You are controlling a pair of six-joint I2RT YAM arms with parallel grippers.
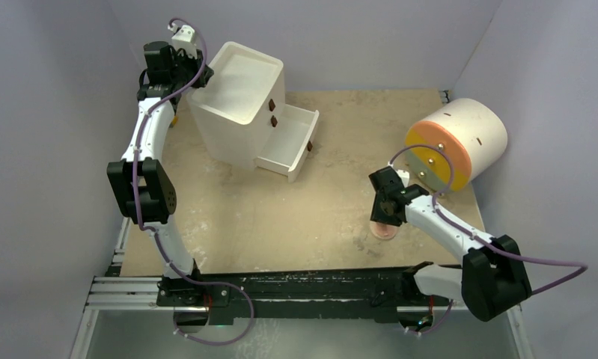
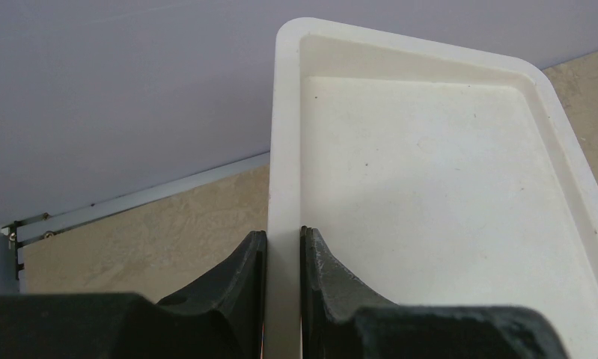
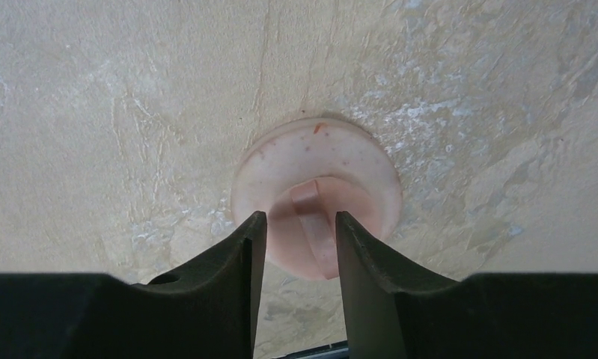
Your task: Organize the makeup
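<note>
One pink compact (image 1: 385,229), white cabinet (image 1: 232,134), scuffed beige tabletop (image 1: 281,217), lilac walls (image 1: 370,37).

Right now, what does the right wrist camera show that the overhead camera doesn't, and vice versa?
Only the right wrist view: a raised ridge across the pink compact, sitting between the open right fingers. Only the overhead view: the cabinet with its bottom drawer pulled out, the big cylinder, and the left arm at the cabinet's top corner. Both: the compact lying flat on the table under the right arm.
</note>
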